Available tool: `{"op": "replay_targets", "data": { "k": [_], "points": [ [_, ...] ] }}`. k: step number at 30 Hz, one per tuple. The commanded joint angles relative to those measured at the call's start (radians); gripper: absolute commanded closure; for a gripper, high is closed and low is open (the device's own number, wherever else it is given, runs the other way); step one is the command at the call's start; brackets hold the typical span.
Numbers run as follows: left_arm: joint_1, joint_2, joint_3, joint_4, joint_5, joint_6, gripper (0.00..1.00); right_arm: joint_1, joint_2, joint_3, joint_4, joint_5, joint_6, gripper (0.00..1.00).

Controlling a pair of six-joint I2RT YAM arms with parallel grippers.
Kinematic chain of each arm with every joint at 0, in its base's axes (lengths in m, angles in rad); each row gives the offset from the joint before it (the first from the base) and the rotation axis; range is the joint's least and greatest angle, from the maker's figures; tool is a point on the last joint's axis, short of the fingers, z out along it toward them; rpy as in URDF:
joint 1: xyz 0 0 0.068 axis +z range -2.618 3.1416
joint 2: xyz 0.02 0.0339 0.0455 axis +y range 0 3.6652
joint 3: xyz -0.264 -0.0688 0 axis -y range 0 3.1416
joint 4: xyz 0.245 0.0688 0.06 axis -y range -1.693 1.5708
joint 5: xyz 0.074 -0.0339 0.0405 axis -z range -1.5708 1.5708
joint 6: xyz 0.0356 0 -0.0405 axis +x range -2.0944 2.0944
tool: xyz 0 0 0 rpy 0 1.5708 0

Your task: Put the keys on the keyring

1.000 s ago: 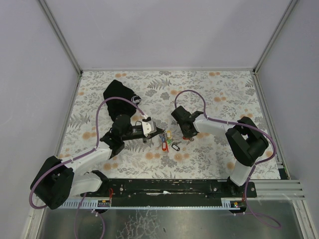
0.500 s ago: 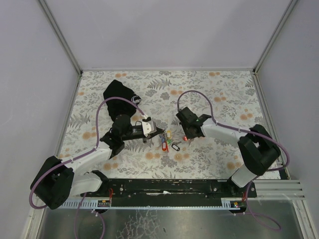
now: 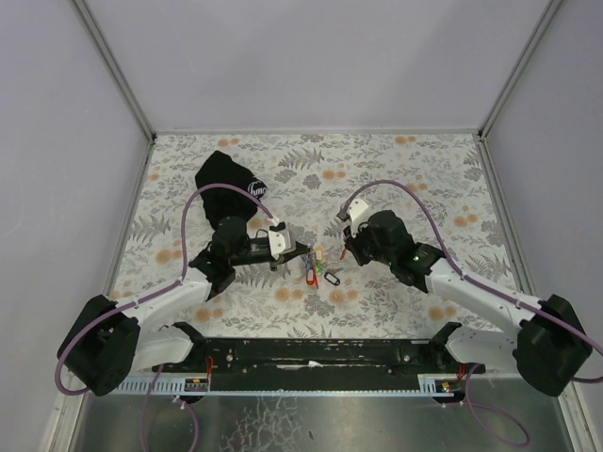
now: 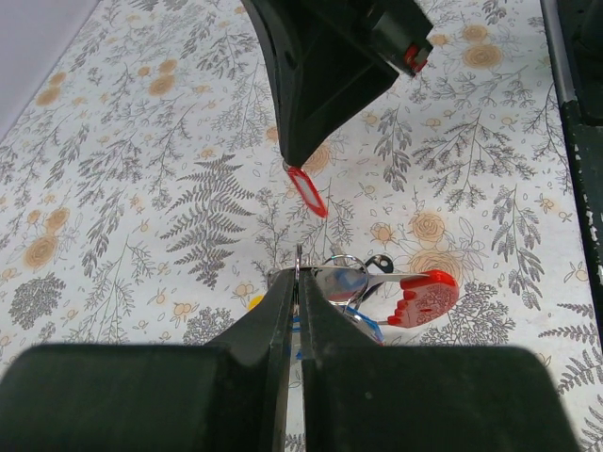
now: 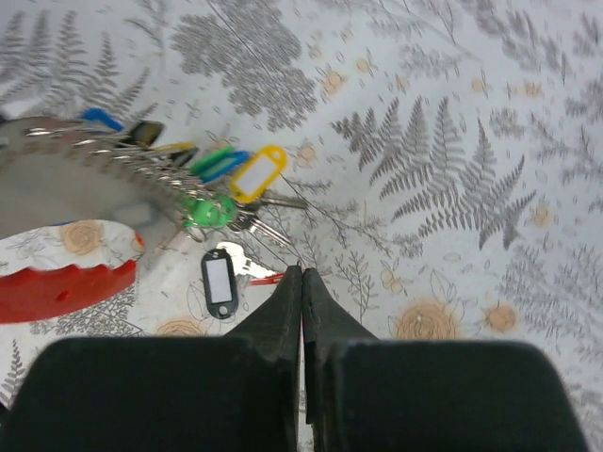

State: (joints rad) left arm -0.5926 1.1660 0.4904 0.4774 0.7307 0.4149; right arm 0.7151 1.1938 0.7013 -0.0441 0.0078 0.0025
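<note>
The keys [image 3: 317, 266] hang bunched from the keyring above the flowered table between my two grippers, with yellow [image 5: 256, 174], green [image 5: 212, 209] and blue [image 5: 226, 165] tags and a red foot-shaped charm [image 4: 424, 297]. My left gripper [image 4: 299, 278] is shut on the metal keyring [image 4: 299, 259], seen edge-on between the jaws; it also shows in the top view [image 3: 303, 251]. My right gripper [image 5: 301, 268] is shut on a red-tagged key [image 4: 306, 190], which hangs from its tip well above the table; in the top view the gripper [image 3: 348, 254] is right of the bunch. A black-tagged key [image 5: 219, 281] lies loose beside it.
A big black cloth pouch [image 3: 226, 179] with a white logo lies at the back left of the table. A black rail [image 3: 320, 353] runs along the near edge. Grey walls stand on three sides.
The right arm has stretched out, its elbow swinging down to the right, while its gripper stays right of the keys with the red-tagged key. The left arm has not moved.
</note>
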Motion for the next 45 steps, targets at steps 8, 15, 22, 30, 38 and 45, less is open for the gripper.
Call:
{"op": "replay_targets", "data": {
  "k": [8,15,22,30,38,45],
  "points": [
    [0.007,0.017,0.026,0.044,0.085,0.032,1.0,-0.043,-0.09,-0.021,0.181,-0.439,-0.278,1.0],
    [0.005,0.029,0.039,0.014,0.117,0.05,1.0,-0.043,-0.069,0.0,0.185,-0.582,-0.392,1.0],
    [0.005,0.057,0.059,-0.003,0.16,0.055,1.0,-0.043,-0.08,-0.003,0.19,-0.672,-0.467,1.0],
    [0.005,0.08,0.069,-0.005,0.166,0.044,1.0,-0.042,-0.089,0.016,0.169,-0.665,-0.47,1.0],
    [0.005,0.096,0.091,-0.057,0.178,0.064,1.0,-0.005,-0.092,0.008,0.175,-0.613,-0.497,1.0],
    [0.005,0.106,0.108,-0.093,0.197,0.083,1.0,0.047,-0.106,-0.001,0.179,-0.512,-0.525,1.0]
  ]
}}
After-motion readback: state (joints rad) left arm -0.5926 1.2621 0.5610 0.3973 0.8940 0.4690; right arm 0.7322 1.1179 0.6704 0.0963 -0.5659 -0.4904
